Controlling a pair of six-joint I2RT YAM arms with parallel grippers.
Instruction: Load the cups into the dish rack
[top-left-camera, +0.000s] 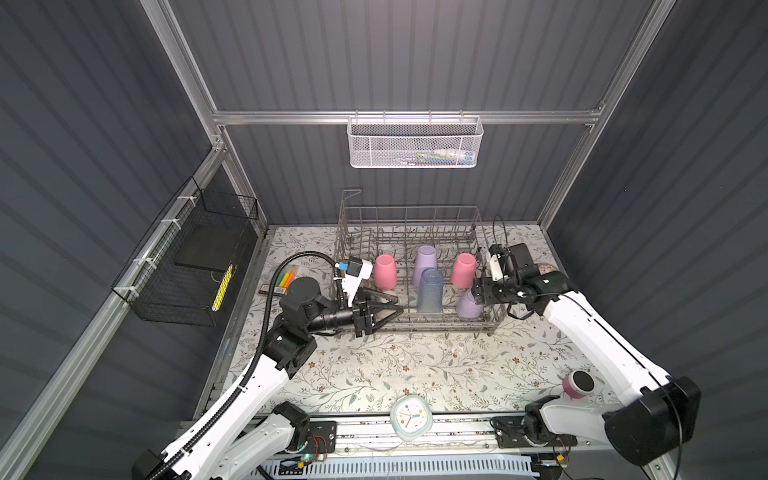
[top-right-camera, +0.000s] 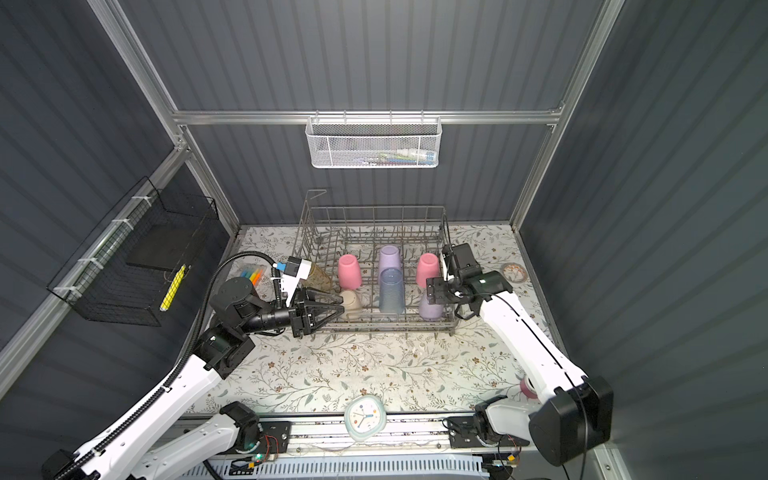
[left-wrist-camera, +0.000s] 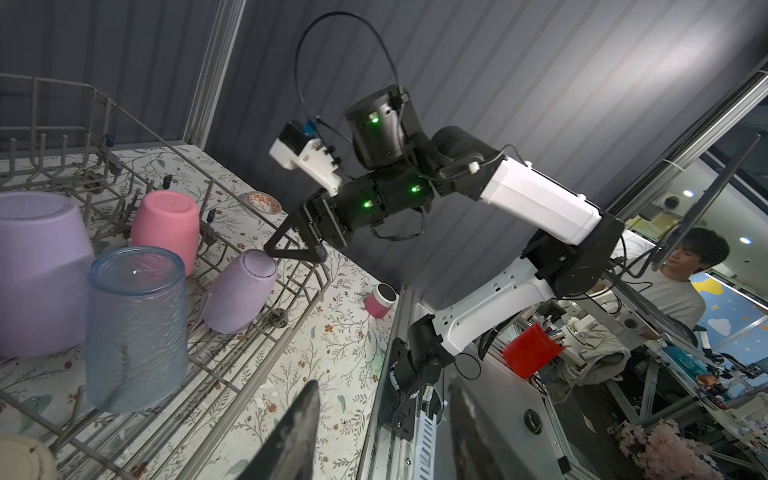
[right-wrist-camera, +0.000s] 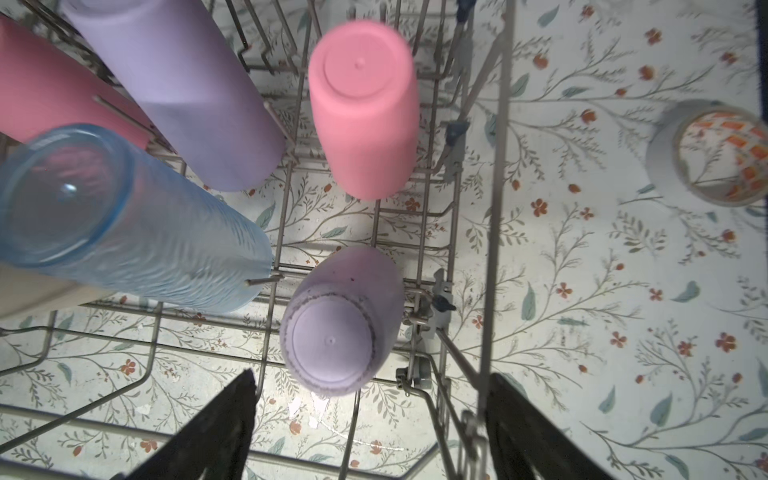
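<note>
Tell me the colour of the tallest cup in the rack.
The tall cup is translucent blue with a rippled wall, clearest in the left wrist view.

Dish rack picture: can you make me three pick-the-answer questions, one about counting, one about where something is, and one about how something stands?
1. How many pink cups are in the dish rack?
A) one
B) two
C) four

2. Where is the little clock?
A) at the table front edge
B) inside the rack
C) in the white basket

3. How does the blue cup stand?
A) mouth up
B) lying flat
C) bottom up

Answers:
1 B: both top views show two pink ones in the rack.
2 A: it sits outside the rack, near the arm bases.
3 C: its closed base faces up in the left wrist view.
</note>
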